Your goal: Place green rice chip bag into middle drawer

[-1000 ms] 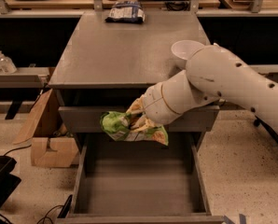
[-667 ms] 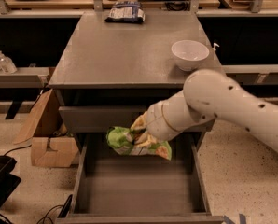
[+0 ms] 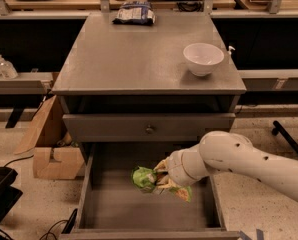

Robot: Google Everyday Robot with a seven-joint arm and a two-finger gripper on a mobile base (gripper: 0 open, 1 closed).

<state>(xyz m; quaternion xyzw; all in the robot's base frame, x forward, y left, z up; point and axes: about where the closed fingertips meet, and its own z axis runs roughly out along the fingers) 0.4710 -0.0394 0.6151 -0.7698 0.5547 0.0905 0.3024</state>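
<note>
The green rice chip bag point(image 3: 145, 177) is crinkled and bright green, low inside the open middle drawer point(image 3: 109, 209), near its centre. My gripper point(image 3: 161, 175) reaches in from the right on a white arm and is shut on the bag's right part. The bag's tan-orange end point(image 3: 183, 192) sticks out below the wrist. I cannot tell whether the bag rests on the drawer floor. The fingers are mostly hidden by the bag and the wrist.
A shallower drawer front with a brass knob point(image 3: 149, 129) is shut above the open drawer. On the cabinet top stand a white bowl point(image 3: 203, 58) at the right and a blue-and-white snack bag point(image 3: 134, 13) at the back. A cardboard box point(image 3: 51, 149) stands at the left.
My gripper has carried the green bag down from the level of the upper drawer front into the open middle drawer. The arm has lowered, uncovering the bowl.
</note>
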